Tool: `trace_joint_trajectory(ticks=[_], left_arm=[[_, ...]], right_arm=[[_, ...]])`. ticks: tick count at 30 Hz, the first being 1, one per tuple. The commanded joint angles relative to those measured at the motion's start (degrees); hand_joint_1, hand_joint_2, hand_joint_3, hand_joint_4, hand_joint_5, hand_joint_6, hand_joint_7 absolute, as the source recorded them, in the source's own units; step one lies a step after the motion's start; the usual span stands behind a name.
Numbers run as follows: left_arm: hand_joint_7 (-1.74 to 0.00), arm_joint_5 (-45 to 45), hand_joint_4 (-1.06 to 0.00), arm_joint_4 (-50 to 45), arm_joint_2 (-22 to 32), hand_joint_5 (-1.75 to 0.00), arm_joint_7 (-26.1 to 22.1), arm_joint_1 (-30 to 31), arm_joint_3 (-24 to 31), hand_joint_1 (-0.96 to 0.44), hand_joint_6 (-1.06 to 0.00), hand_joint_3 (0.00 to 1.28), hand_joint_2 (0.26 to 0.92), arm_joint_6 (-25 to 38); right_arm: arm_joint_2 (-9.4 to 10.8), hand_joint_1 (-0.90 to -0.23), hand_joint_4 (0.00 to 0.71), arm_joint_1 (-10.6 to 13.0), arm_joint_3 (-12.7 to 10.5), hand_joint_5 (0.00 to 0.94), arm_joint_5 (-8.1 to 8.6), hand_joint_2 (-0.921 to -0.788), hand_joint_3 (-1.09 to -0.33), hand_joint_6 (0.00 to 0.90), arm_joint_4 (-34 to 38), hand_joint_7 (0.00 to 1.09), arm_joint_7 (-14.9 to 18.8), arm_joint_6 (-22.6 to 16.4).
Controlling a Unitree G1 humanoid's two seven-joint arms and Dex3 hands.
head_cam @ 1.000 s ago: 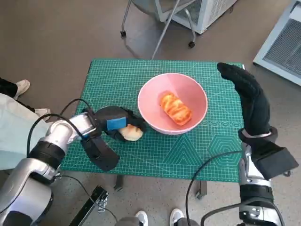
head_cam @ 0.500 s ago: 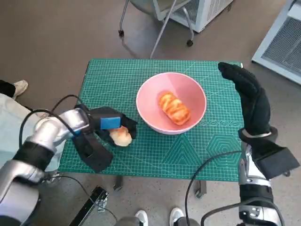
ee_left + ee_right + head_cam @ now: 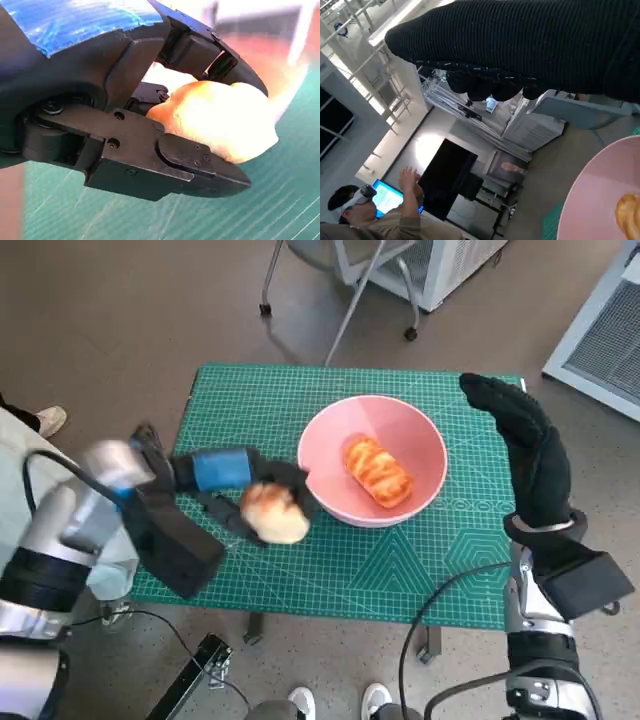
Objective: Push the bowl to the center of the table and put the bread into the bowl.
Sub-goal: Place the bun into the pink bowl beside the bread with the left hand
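Bread [image 3: 273, 512] held by left robot hand [image 3: 235, 490] beside pink bowl [image 3: 430, 450]; no readable writing.

The left hand [image 3: 235, 485] reaches in from the left, its black fingers [image 3: 200, 165] clasping a bread roll [image 3: 273, 512], while the gloved right hand [image 3: 525, 445] stands upright, holding nothing.

The left hand [image 3: 125, 125] is black hard plastic with small screws behind its fingers [image 3: 200, 165] and blue tape over its back; the right hand [image 3: 525, 445] wears a black knitted glove (ribbed weave). Pale silver forearms trail black cables.
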Motion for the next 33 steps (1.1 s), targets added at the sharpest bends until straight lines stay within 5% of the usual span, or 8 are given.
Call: trace_joint_trajectory(ticks=[1, 13, 22, 26, 27, 30, 33], left_arm=[[-1.00, 1.9, -0.64, -0.8, -4.0, -1.14, 5.0, -5.2, 2.6, 0.00, -0.85, 0.02, 0.905, -1.8], [-1.08, 19.9, -0.64, 16.5, -13.9, -1.10, 28.6, -13.0, -2.1, 0.00, -0.81, 0.02, 0.915, -8.1], [-1.21, 23.9, -0.50, 25.8, -18.7, -1.26, 27.1, -16.0, -5.8, 0.00, -0.67, 0.13, 0.921, -0.9], [-1.37, 25.5, -0.39, 27.1, -19.7, -1.43, 23.7, -16.0, -7.6, 0.00, -0.46, 0.27, 0.921, 4.5], [-1.09, 25.7, -0.37, 27.1, -19.8, -1.09, 22.8, -16.0, -8.0, 0.00, -0.40, 0.24, 0.878, 5.5], [-0.47, 25.8, -0.41, 26.3, -19.8, -0.39, 19.4, -15.4, -8.7, -0.02, -0.45, 0.11, 0.861, 8.3], [-0.21, 25.3, -0.38, 25.2, -19.8, -0.13, 16.2, -14.9, -9.1, -0.03, -0.47, 0.04, 0.848, 10.3]], right_arm=[[0.4, -0.601, 0.352, 0.8, 0.1, 0.022, 0.70, -0.921, -0.835, -0.001, 0.5, 0.83, 0.7, 1.3], [0.6, -0.600, 0.352, 0.8, 0.1, 0.021, 0.70, -0.921, -0.836, -0.001, -0.3, 0.82, 0.7, 1.9], [0.2, -0.601, 0.346, 1.8, -0.2, 0.017, 1.46, -0.921, -0.831, -0.001, -2.1, 0.82, 1.2, 2.4], [-0.1, -0.597, 0.346, 2.0, -0.5, 0.016, 2.03, -0.921, -0.826, 0.001, -2.0, 0.82, 1.7, 2.1], [-0.2, -0.598, 0.346, 2.0, -0.5, 0.016, 2.14, -0.921, -0.825, 0.002, -1.9, 0.82, 1.8, 2.0], [-0.2, -0.600, 0.347, 2.1, -0.7, 0.016, 2.60, -0.921, -0.821, 0.004, -1.7, 0.82, 2.1, 1.8], [-0.3, -0.601, 0.350, 2.1, -1.0, 0.015, 2.95, -0.921, -0.816, 0.014, -1.5, 0.80, 2.3, 1.7]])
